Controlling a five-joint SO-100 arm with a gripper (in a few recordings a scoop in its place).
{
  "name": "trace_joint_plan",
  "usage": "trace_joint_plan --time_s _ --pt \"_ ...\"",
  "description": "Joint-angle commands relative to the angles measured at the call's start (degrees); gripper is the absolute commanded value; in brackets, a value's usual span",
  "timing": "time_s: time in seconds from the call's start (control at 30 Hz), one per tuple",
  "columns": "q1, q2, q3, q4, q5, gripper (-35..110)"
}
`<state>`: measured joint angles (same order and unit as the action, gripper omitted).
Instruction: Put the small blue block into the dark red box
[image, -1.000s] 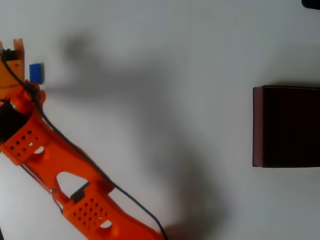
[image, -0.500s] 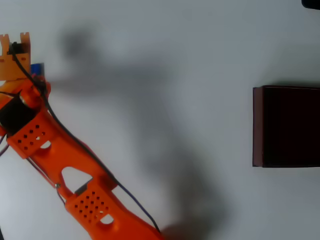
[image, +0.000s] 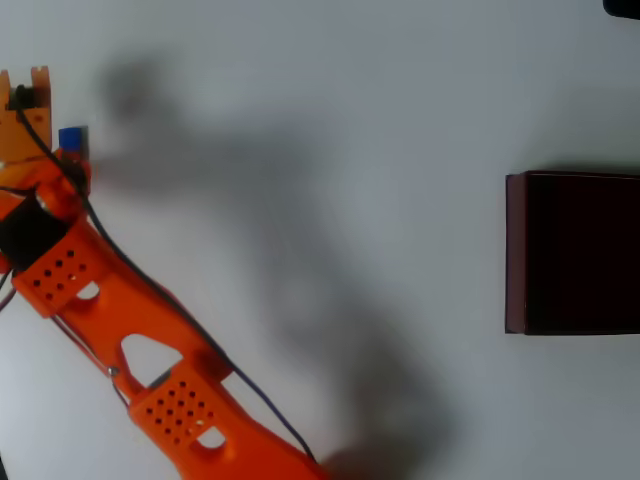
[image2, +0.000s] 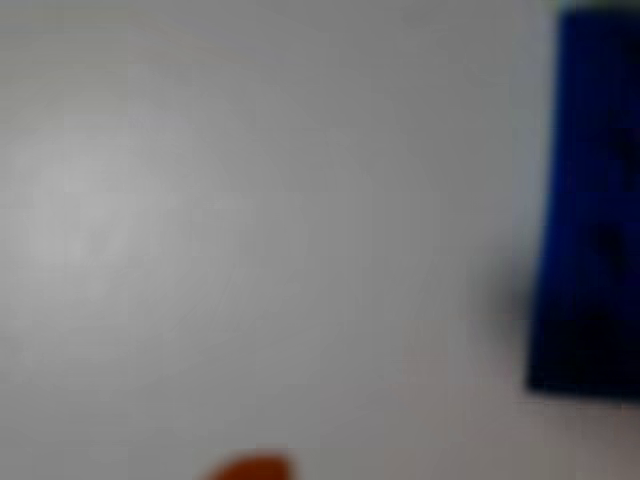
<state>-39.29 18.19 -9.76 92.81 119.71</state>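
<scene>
End effector (image: 45, 150) beside small blue block (image: 72, 140), far from dark red box (image: 515, 250)

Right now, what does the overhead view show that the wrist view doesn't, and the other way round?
Overhead alone: the orange arm reaching to the picture's left edge, its shadow across the white table, and the red box far off at the right edge, with nothing in it that I can see. Wrist alone: a very close, blurred look at the table, with an orange tip at the bottom edge. Both share the blue block, beside the arm's end overhead and at the right edge of the wrist view, lying on the table.
</scene>
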Motion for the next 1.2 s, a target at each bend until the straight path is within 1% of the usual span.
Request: trace_joint_plan --time_s 0.0,0.6,1.17 --pt "0.2 0.9 -1.8 -0.4 -0.6 22" --pt "1.9 -0.4 -2.2 -1.2 -3.1 22" --pt "1.6 -1.4 -1.1 -3.0 -2.3 22"
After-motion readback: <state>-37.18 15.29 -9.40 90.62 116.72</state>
